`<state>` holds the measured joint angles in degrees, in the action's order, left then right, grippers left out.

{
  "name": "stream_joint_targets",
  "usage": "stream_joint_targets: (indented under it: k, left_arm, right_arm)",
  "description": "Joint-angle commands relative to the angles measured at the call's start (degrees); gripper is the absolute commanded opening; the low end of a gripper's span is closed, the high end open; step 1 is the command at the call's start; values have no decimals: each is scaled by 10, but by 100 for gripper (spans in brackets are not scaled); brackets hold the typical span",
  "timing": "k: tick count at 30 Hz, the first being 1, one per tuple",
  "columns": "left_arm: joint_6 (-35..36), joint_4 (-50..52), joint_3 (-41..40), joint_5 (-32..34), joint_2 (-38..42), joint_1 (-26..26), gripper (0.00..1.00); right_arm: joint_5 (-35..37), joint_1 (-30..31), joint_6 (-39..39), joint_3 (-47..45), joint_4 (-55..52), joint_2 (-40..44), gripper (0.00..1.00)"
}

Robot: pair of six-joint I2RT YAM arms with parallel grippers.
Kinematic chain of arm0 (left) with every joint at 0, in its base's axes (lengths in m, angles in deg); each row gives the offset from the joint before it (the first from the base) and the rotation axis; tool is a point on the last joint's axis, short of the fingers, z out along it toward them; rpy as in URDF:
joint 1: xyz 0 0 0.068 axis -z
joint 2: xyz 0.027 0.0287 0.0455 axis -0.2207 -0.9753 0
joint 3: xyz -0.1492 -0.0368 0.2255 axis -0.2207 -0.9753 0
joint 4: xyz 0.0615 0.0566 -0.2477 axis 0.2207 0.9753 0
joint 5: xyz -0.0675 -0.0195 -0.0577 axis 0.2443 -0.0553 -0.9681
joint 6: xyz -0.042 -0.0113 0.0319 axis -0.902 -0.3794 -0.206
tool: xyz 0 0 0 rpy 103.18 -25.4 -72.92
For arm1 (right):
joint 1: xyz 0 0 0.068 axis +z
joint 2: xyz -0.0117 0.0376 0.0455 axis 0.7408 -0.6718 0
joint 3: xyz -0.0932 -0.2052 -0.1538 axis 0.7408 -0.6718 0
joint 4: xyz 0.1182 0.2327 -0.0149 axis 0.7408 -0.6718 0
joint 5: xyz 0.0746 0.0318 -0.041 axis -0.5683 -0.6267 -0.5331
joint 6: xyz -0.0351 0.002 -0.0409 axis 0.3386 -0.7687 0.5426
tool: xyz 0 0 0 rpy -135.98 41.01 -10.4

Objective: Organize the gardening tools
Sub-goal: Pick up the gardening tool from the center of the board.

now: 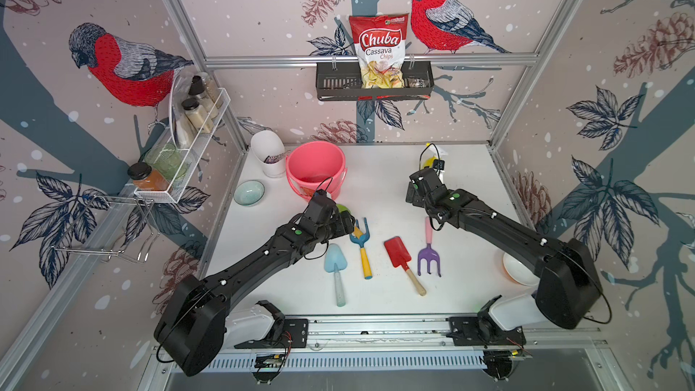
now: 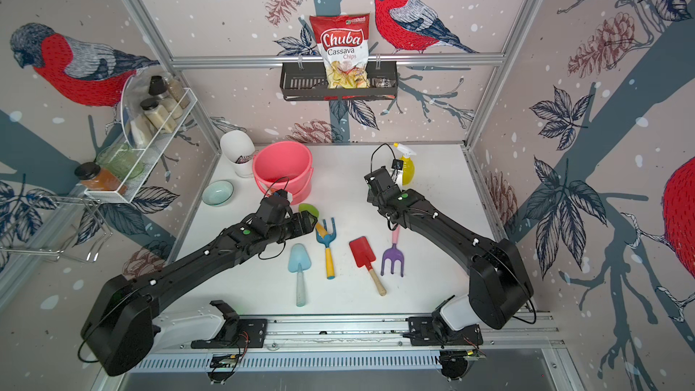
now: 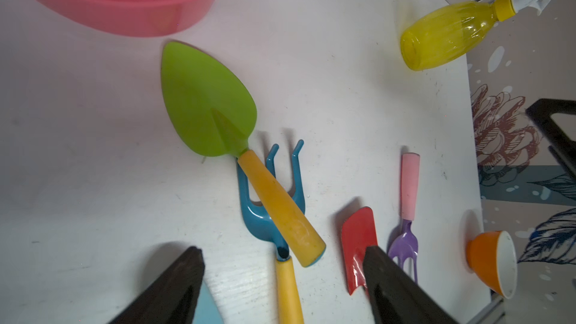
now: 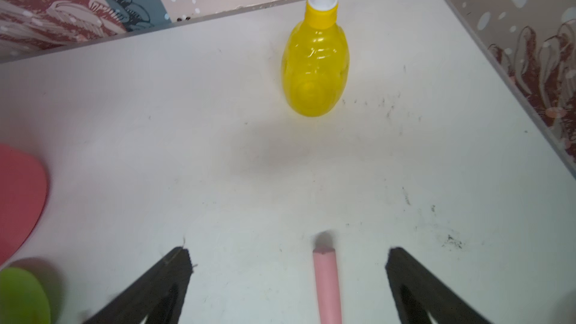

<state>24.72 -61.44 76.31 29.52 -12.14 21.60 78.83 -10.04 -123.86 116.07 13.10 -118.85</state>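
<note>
I am hovering my left claw (image 3: 282, 249), spread and empty, over the green trowel (image 3: 205, 101), whose handle is lying across the blue-yellow fork (image 3: 265, 222); pinching here could be dragging both along. My right claw (image 4: 288, 250) is hanging spread above the purple-pink fork (image 4: 325, 282)

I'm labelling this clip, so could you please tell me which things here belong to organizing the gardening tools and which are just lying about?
Job: green trowel, light-blue trowel, blue-yellow fork, purple-pink fork, red shovel, yellow spray bottle.

Lying about: pink bucket (perhaps their container), white cup, teal bowl, orange bowl, chips bag.
</note>
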Motion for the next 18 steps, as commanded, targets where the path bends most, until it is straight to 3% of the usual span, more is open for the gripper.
stream_joint_targets:
  k: [1,6,18]
  left_arm:
    - [-63,-10,4,-59,-17,2,81]
    - [-92,-39,5,-88,-73,1,80]
    - [-118,-63,37,-93,-157,1,73]
  right_arm:
    - [-74,0,3,-6,-29,15,100]
    - [-110,0,2,-19,-33,41,100]
    - [-115,-7,-2,-40,-41,77,100]
